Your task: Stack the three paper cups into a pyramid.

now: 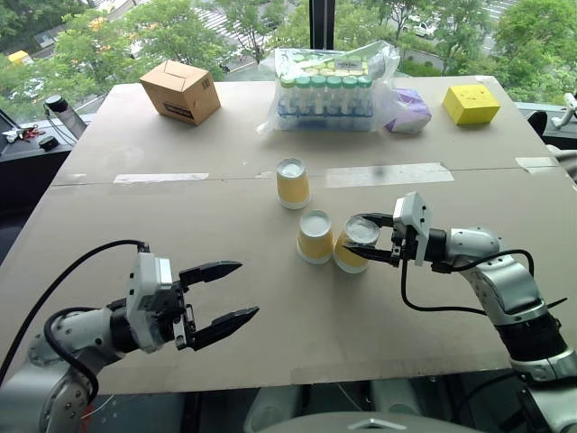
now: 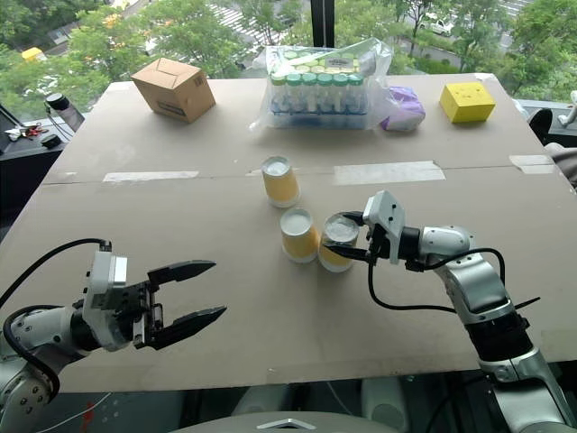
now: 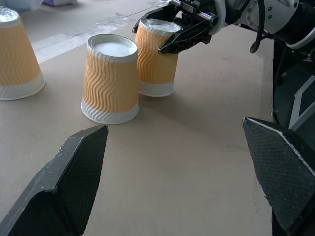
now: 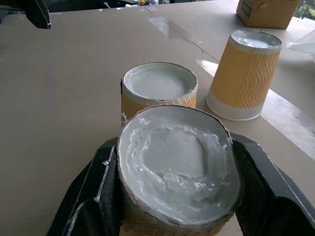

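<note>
All three cups stand upside down on the counter (image 1: 162, 298), closed bases up, which gives flat tops for a pyramid.

The gripped cup (image 1: 353, 244) sits in your right pincer (image 1: 377, 239), whose two black fingers are clamped across its upper end from either side. It stands just beside the middle cup (image 1: 315, 236), close enough that I cannot tell whether the walls touch. In the left wrist view it looks slightly tilted, so judge it as not fully settled. That pairing reads as the base row being formed.

The far cup (image 1: 293, 183) stands apart from the pair, toward the bag of vials (image 1: 326, 90), free and untouched. It is the likely candidate for the top tier.

Your left pincer (image 1: 221, 299) hangs over the near counter with its fingers spread wide and nothing between them, well clear of the cups. It appears to be waiting out of the way.

Materials: cup walls are yellow-orange paper embossed with wavy vertical ripples, giving the fingers some purchase. Each has a smooth white band at the rim end on the counter, and a recessed whitish base disc on top. The shape is tapered, narrower on top. Thin paper will likely deform under a hard squeeze. The counter is matte brown board, with tape along a seam.
</note>
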{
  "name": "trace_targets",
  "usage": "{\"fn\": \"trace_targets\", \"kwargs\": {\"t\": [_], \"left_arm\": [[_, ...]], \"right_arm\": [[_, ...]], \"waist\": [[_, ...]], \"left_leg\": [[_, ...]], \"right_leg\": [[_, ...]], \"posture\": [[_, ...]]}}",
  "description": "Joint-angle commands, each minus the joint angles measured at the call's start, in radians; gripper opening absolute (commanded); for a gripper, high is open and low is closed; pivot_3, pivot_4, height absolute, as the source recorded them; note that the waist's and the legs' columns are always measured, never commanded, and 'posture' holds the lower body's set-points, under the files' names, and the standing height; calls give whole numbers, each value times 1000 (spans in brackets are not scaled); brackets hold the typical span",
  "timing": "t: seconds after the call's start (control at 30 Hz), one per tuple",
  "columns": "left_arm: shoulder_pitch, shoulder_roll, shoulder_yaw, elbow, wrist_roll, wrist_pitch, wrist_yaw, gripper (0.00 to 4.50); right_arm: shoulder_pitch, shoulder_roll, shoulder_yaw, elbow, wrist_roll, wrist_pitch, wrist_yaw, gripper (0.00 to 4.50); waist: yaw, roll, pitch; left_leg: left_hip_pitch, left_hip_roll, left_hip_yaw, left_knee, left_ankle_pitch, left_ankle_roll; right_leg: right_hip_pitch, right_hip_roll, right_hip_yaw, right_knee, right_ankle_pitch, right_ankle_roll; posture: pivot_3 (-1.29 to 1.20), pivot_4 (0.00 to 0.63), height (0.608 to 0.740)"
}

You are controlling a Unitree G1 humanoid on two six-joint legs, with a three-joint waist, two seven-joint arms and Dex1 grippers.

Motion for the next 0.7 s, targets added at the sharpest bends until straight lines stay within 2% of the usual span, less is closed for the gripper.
{"fn": "trace_targets", "kwargs": {"t": [0.03, 0.7], "left_arm": [[13, 4, 29, -54, -25, -9, 6, 4500], [25, -1, 16, -93, -34, 2, 60, 4500]], "right_arm": [[-19, 6, 3, -6, -12, -29, 18, 2127], [-35, 32, 30, 45, -88, -39, 16, 2127]], "waist": [[1, 0, 0], [0, 0, 0]], "left_leg": [[0, 0, 0, 0, 0, 0], [0, 0, 0, -1, 0, 0]], "right_leg": [[0, 0, 0, 0, 0, 0], [0, 0, 0, -1, 0, 0]], "posture": [[0, 150, 740], [0, 150, 740]]}}
